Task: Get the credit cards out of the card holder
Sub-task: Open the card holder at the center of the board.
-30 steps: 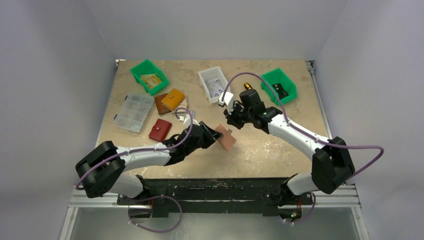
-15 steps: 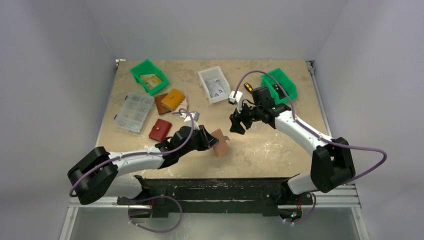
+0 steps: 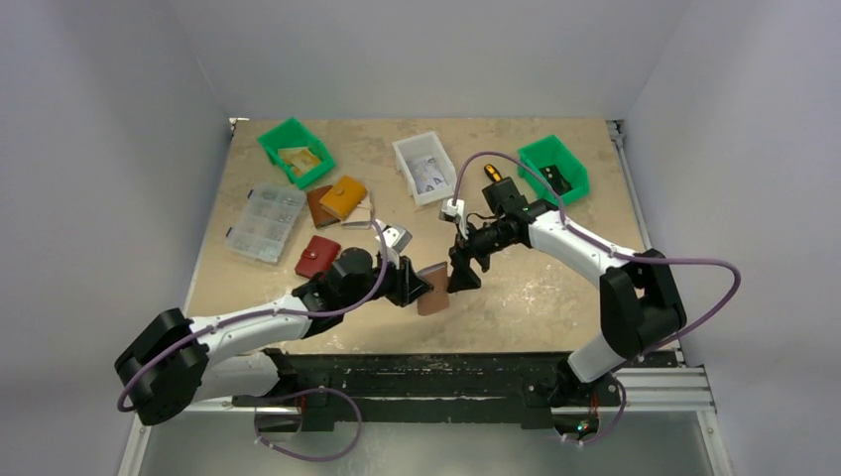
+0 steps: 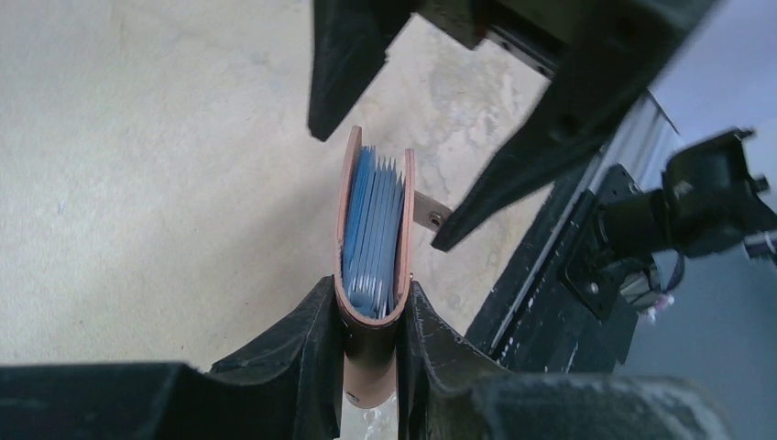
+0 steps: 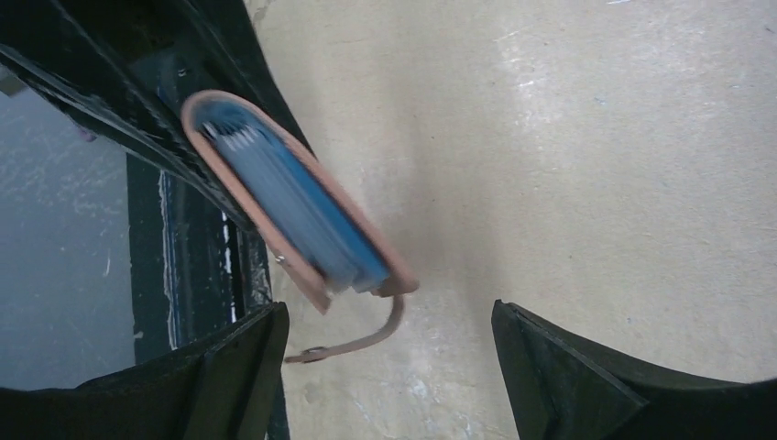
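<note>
My left gripper (image 3: pixel 417 286) is shut on the spine end of the brown-pink card holder (image 3: pixel 434 289) and holds it above the table near the front edge. In the left wrist view the card holder (image 4: pixel 376 197) stands edge-up between my fingers (image 4: pixel 302 339), with blue credit cards (image 4: pixel 373 225) packed between its covers. Its strap (image 5: pixel 353 344) hangs loose. My right gripper (image 3: pixel 462 270) is open at the holder's free end. In the right wrist view the card holder (image 5: pixel 293 215) sits just above the wide gap between my right fingers (image 5: pixel 568 385), touching neither.
Two green bins (image 3: pixel 295 151) (image 3: pixel 553 169) and a white bin (image 3: pixel 423 167) stand at the back. A clear organiser box (image 3: pixel 265 223), a red pouch (image 3: pixel 317 257) and a mustard-yellow wallet (image 3: pixel 343 196) lie to the left. The table's front rail (image 3: pixel 476 367) is close below the holder.
My right gripper has gone from shut to wide open, swung away, then come back to the holder's free end. My left arm has carried the holder toward the front edge.
</note>
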